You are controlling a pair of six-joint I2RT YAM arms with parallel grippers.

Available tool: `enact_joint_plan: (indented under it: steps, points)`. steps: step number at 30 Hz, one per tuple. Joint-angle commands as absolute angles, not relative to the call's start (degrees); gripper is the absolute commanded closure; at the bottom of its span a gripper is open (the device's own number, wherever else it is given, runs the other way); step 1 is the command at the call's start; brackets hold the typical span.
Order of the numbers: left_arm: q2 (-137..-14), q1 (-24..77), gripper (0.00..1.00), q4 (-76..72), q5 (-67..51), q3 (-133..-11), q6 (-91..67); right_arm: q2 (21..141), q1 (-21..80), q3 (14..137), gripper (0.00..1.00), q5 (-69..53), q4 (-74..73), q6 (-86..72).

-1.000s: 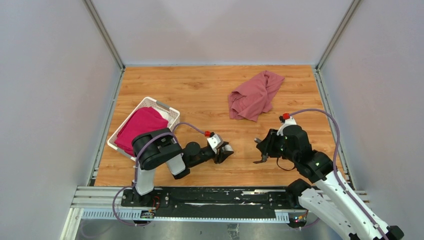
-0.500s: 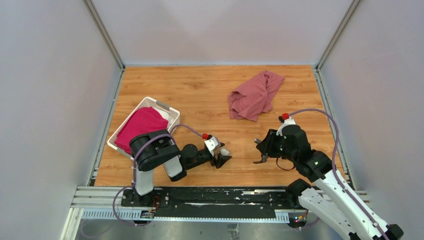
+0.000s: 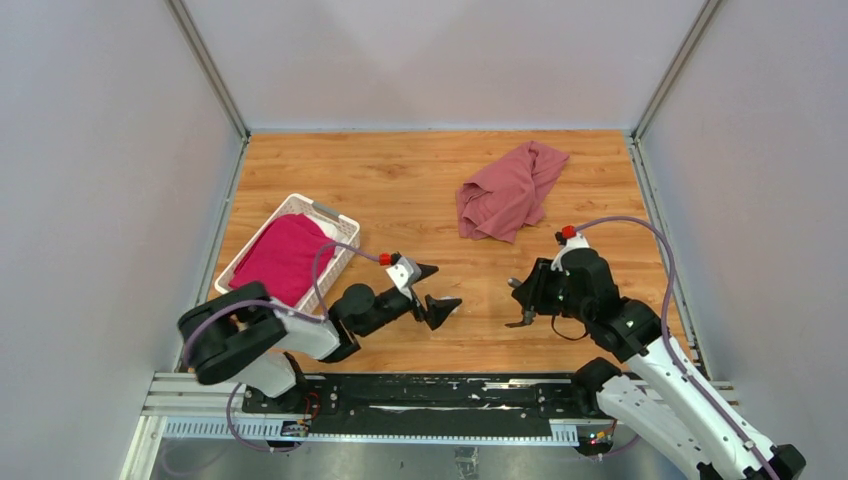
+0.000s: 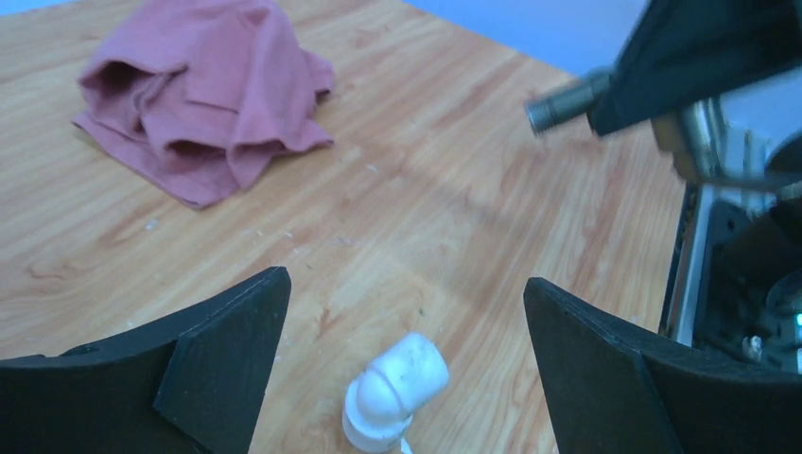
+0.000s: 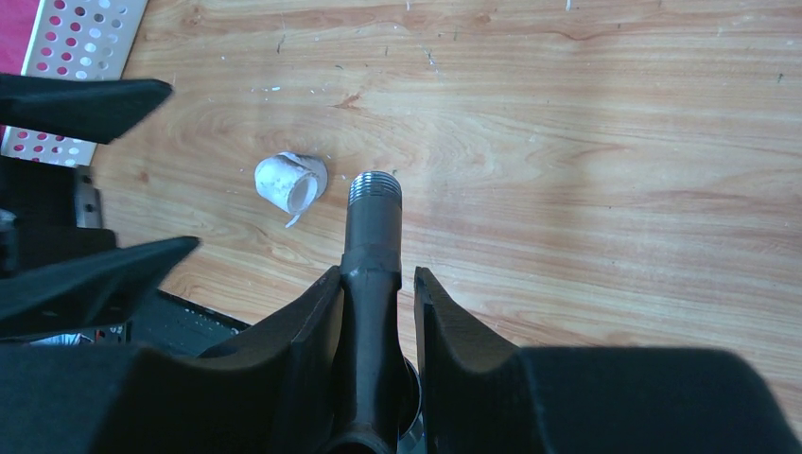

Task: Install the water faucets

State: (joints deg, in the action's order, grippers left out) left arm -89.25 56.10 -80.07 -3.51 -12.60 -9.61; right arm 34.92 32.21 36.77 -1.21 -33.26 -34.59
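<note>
On the wood-grain table [image 3: 400,180], the stubby white cylindrical fitting [image 4: 395,388] lies loose below and beyond the left gripper's [image 4: 405,282] spread fingers. The right gripper [image 5: 375,279] clenches the dark grey metal tap [image 5: 374,213]; an off-centre closure could roll the fitting away.

Left arm [image 3: 240,340] at 7 o'clock, right arm [image 3: 600,292] at 5 o'clock: black rounded joint housings, white links. Thin purple cable [image 3: 625,219] looping along each, red cap [image 3: 568,232] by each wrist. Left gripper [image 3: 432,288], right gripper [image 5: 375,274]: matte black wedge fingers.
</note>
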Motion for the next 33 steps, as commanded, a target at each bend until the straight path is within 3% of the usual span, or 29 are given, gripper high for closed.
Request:
enact_joint_plan:
  steps: [1,6,10,13,19,24,33]
  points:
    - [-74.20,57.52,0.00,-45.26,8.90,-20.02,-14.26,35.60,31.73,37.43,1.00,-0.30,-32.77,-34.86]
    - [-69.30,57.57,0.00,0.94,24.58,-39.24,-22.93,38.29,31.73,37.44,1.00,-0.84,-30.71,-34.63]
    - [-72.58,57.57,0.00,19.80,30.78,-49.10,-31.94,40.23,31.72,37.36,1.00,-2.14,-28.37,-34.96]
    - [-71.56,57.50,0.00,23.15,30.79,-49.52,-44.04,41.56,31.68,37.35,1.00,-2.75,-27.23,-35.09]
    - [-71.20,57.04,0.00,14.31,16.75,-44.79,-55.21,41.93,31.65,37.29,1.00,-3.05,-26.81,-34.61]
    - [-74.36,57.04,0.00,26.26,16.66,-49.63,-69.44,41.85,31.71,36.92,1.00,-3.38,-26.72,-33.56]
    - [-88.97,57.13,0.00,34.47,4.97,-59.11,-84.28,43.12,31.73,36.98,1.00,-5.48,-25.30,-32.97]
